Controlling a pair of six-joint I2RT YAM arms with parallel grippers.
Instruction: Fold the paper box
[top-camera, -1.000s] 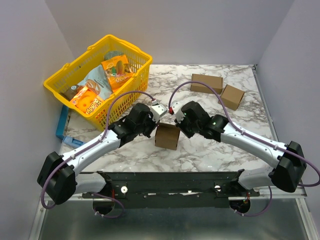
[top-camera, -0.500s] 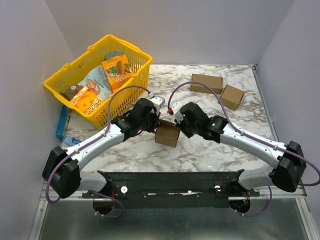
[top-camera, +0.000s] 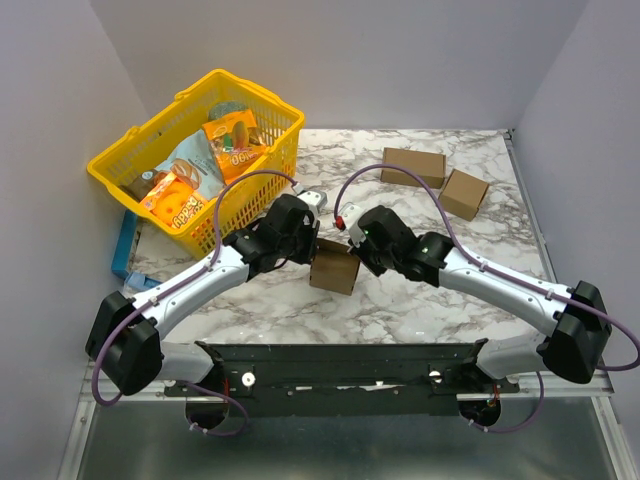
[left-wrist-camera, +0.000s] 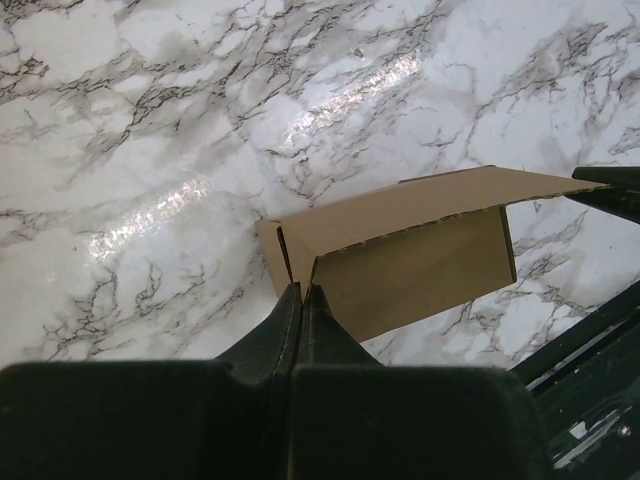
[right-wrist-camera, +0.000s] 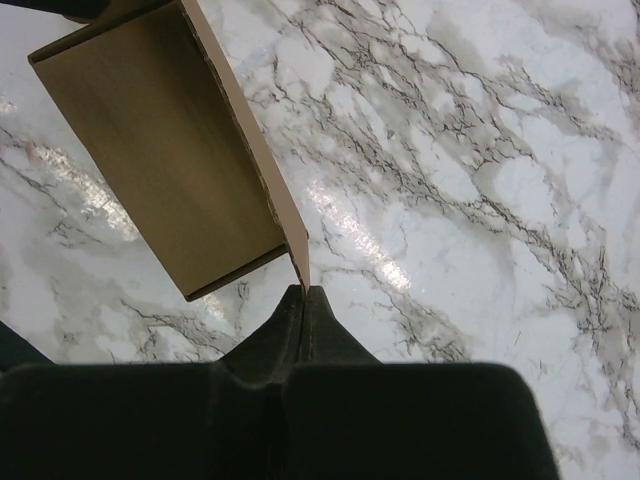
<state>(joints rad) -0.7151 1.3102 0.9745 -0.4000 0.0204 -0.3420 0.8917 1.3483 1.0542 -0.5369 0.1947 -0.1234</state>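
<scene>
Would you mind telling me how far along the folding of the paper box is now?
Partly done. The paper box already stands creased into walls, not flat. In hand: the left gripper and right gripper each pinch an edge from opposite sides. To do: the wrist views show an open side and a panel jutting out, so closing and tucking likely remain.

Both arms reach forward and angle inward, elbows bowed outward, wrists nearly meeting in the middle. Left gripper (left-wrist-camera: 302, 292): fingers pressed flat together, tips pinching a wall edge of the paper box (left-wrist-camera: 410, 265). Right gripper (right-wrist-camera: 303, 292): same, fingers closed tight, tips nipping the corner of the opposite flap. Both wrists are pitched down, and the two grippers point toward each other.
</scene>
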